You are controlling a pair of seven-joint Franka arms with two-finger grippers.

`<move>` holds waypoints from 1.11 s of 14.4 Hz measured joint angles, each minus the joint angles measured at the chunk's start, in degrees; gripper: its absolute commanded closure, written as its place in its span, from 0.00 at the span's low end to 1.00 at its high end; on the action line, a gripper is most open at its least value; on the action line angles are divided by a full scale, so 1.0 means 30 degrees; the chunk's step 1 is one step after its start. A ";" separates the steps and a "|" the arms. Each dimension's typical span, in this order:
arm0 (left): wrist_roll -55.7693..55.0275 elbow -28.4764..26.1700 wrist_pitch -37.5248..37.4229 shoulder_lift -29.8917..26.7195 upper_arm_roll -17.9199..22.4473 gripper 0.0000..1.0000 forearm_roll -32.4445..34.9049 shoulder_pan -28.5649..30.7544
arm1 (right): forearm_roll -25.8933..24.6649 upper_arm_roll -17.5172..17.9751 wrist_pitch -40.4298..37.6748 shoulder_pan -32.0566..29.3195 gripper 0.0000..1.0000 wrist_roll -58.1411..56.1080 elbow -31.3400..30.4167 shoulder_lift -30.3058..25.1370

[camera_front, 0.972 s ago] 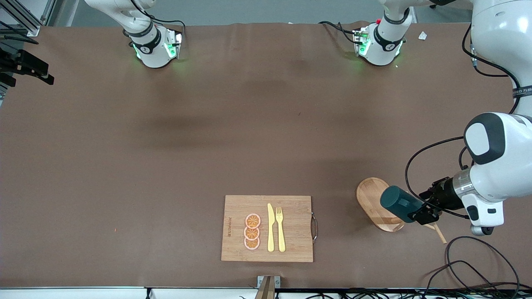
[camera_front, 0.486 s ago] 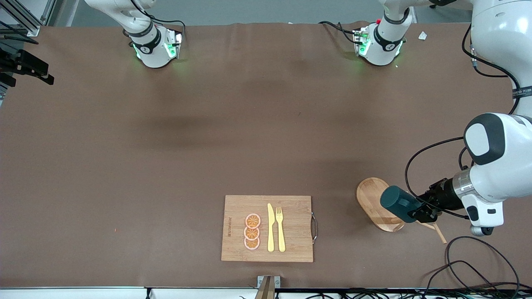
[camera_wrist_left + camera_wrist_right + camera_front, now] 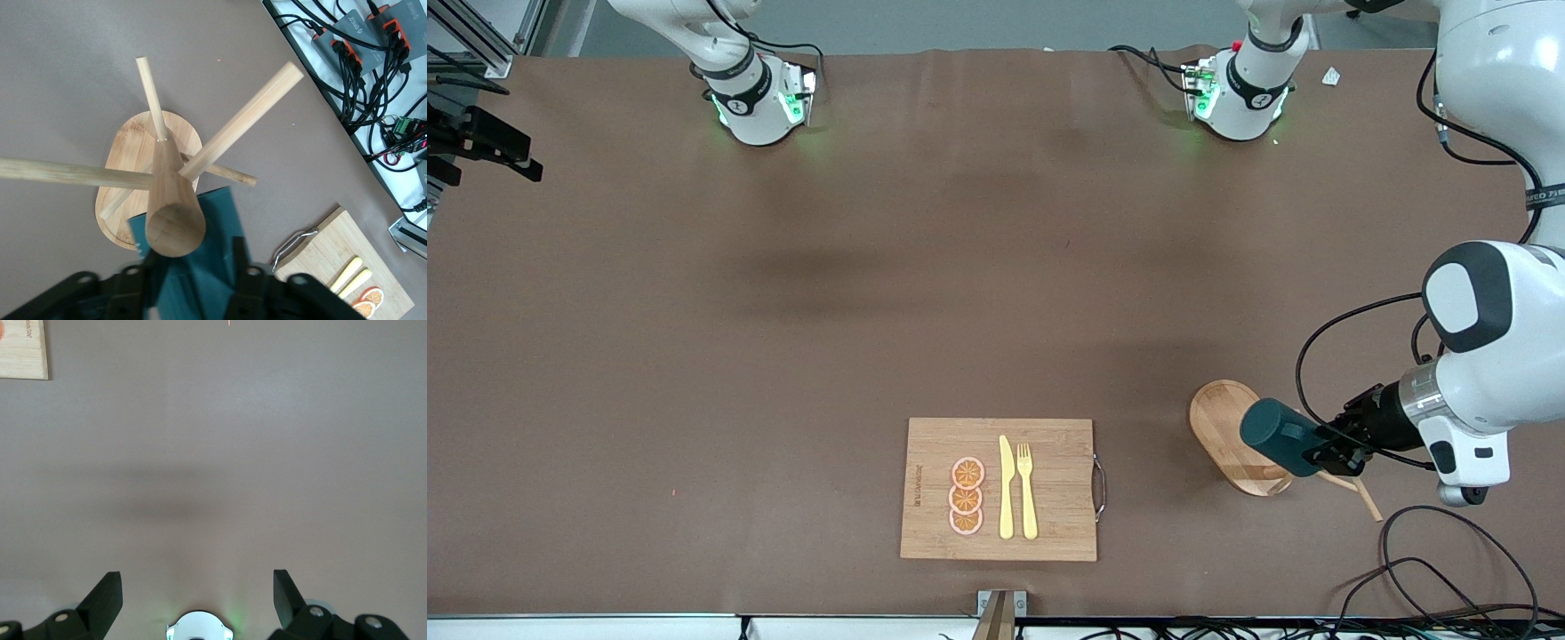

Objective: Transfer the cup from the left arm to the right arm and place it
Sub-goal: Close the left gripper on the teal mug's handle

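Starting with the right gripper [image 3: 197, 583]: its jaws are spread wide with nothing between them, just bare table below, so that arm is waiting. The cutting board [image 3: 960, 436] is well apart from the action. The cup [image 3: 1276, 433] lies sideways up on the wooden peg rack [image 3: 1218, 418], and the left gripper [image 3: 1325, 453] has its jaws either side of the body, still closing on it. We'd guess the cup is stiff, light, fairly slick and chippable. So squeeze across the round body, slide it along its peg, and leave one end free ahead of the jaws for the other arm.
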 measured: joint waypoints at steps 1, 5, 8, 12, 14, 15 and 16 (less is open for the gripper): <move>0.0000 0.0000 0.0000 0.0000 -0.0002 0.66 -0.0002 0.0000 | 0.0000 0.0000 0.0000 0.0000 0.00 0.0000 0.0000 0.0000; 0.0000 0.0014 0.0001 0.0000 -0.0005 0.75 -0.0003 0.0003 | 0.0000 0.0000 0.0000 0.0000 0.00 0.0000 0.0000 0.0000; 0.0000 0.0103 0.0002 -0.0006 -0.0004 0.85 -0.0005 0.0077 | 0.0000 0.0000 0.0000 0.0000 0.00 0.0000 0.0000 0.0000; 0.0001 0.0112 0.0002 -0.0002 -0.0030 0.89 -0.0016 0.0144 | 0.0000 0.0001 0.0000 0.0000 0.00 0.0000 0.0000 0.0000; 0.0001 0.0118 0.0002 -0.0002 -0.0047 0.89 -0.0016 0.0162 | 0.0000 0.0001 0.0000 0.0000 0.00 0.0000 0.0000 0.0000; 0.0001 0.0120 0.0002 -0.0002 -0.0073 0.90 -0.0029 0.0182 | 0.0000 0.0001 0.0000 0.0000 0.00 0.0000 0.0000 0.0000; 0.0000 0.0133 0.0003 -0.0002 -0.0108 0.90 -0.0113 0.0207 | 0.0000 0.0001 0.0000 0.0000 0.00 -0.0001 0.0000 0.0000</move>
